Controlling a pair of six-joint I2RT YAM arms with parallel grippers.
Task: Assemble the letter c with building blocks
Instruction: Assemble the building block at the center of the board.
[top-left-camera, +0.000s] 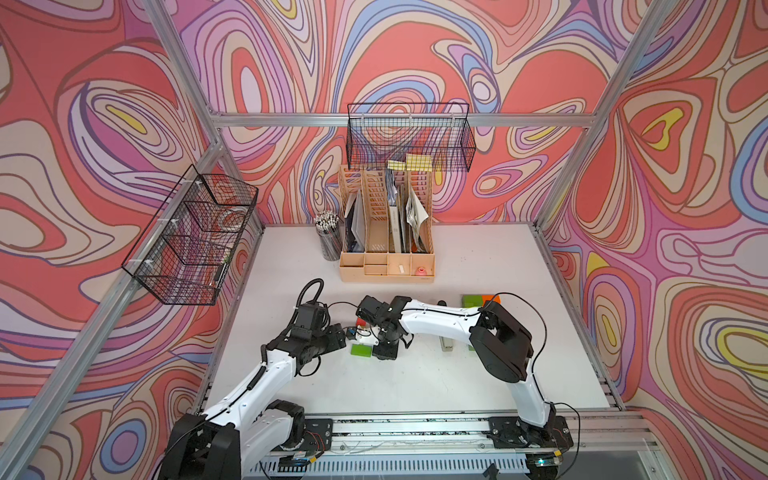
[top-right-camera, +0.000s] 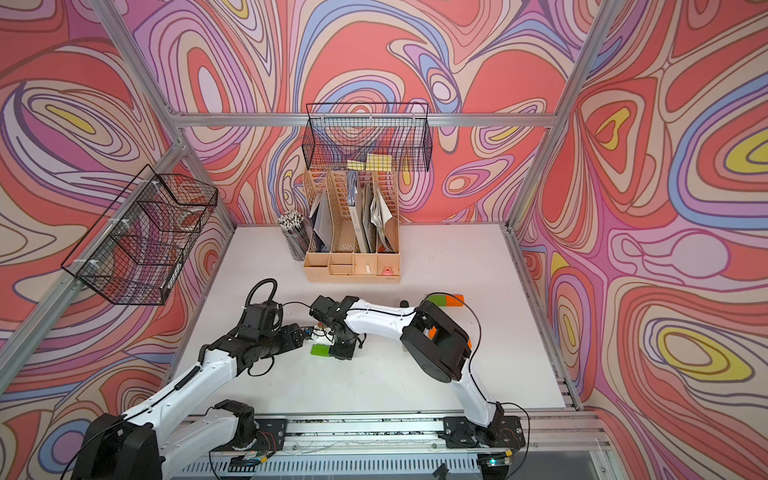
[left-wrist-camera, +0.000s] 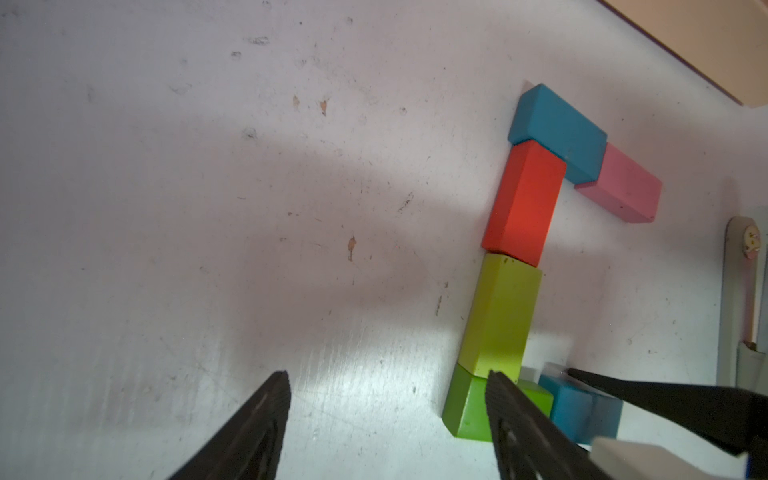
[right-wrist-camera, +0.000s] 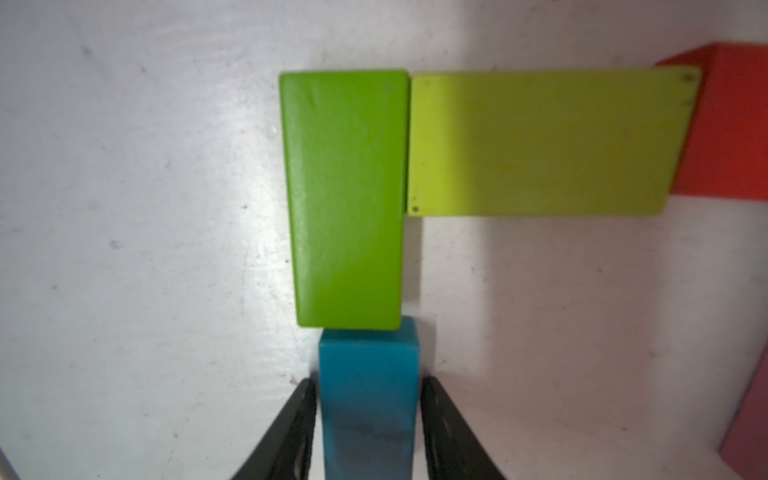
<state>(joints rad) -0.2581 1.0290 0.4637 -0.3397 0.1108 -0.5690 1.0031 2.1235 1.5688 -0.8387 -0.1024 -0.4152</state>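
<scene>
While the right gripper (right-wrist-camera: 368, 380) is flanking the blue block (right-wrist-camera: 368, 353), which is touching the green block's (right-wrist-camera: 345, 199) end, grip or clearance is proving indistinguishable. Beside the green block, the left gripper (left-wrist-camera: 386, 374) is hanging spread and empty. Arms are hiding most of the letter c (left-wrist-camera: 523, 203) in both top views.

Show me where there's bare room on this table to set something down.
The widest bare patch of table lies in front, between the block letter and the front rail. Another lies back right, between the organizer and side frame. Mid-table is crowded: the left gripper and right gripper meet at the letter, with a stapler and spare blocks beside the right arm.
</scene>
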